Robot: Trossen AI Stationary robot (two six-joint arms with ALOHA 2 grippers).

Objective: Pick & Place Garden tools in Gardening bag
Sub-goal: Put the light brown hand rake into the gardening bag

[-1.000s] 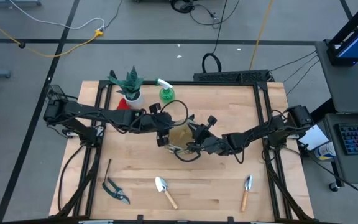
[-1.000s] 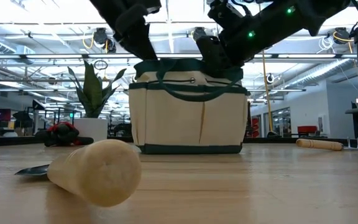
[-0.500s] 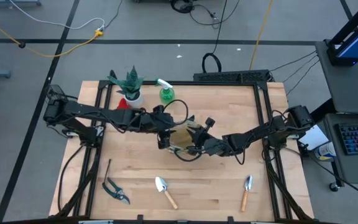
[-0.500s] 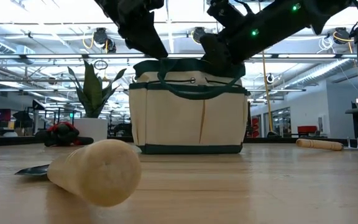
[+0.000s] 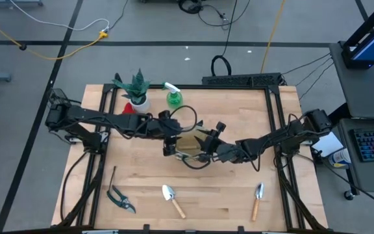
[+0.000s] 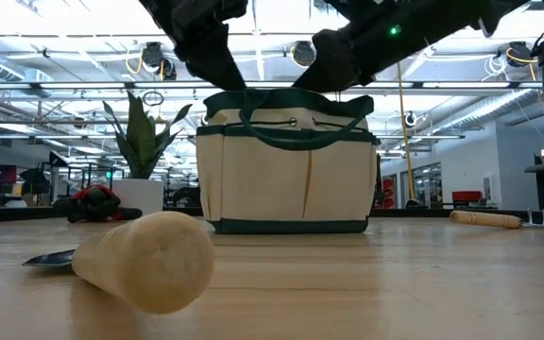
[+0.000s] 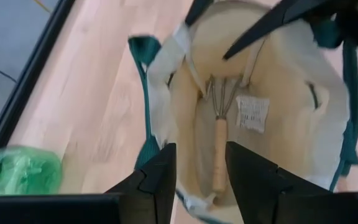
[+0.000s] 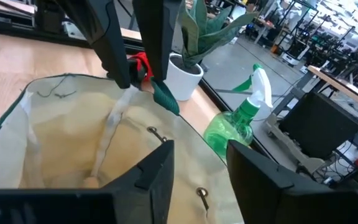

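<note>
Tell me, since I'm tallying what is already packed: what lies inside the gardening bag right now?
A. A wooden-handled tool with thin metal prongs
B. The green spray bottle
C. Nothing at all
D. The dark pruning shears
A: the left wrist view looks down into the gardening bag and shows a wooden-handled pronged tool lying on its floor.

Two dark jointed arms (looped black cables) end in slim tapered fingers (image 8: 157,31).

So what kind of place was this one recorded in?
Most likely a robotics lab or workshop: a pale wooden work table on a grey concrete floor with loose cables, a keyboard desk beside it, and an open industrial hall with ceiling lights behind.
</note>
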